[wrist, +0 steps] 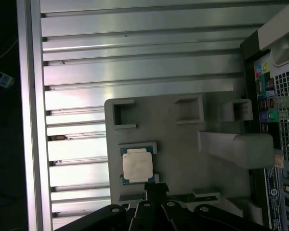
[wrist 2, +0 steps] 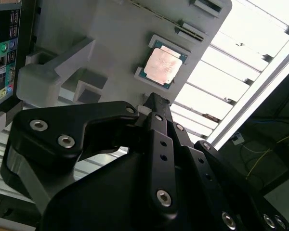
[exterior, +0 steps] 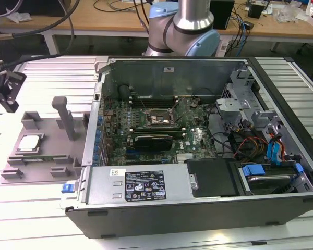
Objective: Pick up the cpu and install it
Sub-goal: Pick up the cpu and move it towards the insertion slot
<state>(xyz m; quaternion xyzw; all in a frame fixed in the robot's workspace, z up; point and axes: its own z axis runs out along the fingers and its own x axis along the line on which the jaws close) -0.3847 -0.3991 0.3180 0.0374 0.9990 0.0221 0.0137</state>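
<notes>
The cpu (wrist 2: 164, 66) rests on a grey holder (wrist 2: 111, 29), near the clenched, empty tool (wrist 2: 153, 97)

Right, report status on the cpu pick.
Gripper shut, empty, close by the cpu. Cpu flat in its pocket on the grey tray, not yet picked. Nothing between them.

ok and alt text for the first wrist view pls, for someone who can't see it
A small square cpu with a silvery top sits in a recess of a grey plastic holder, with the black gripper close to it and not holding it. The holder lies on a ribbed metal table beside a computer case.
</notes>
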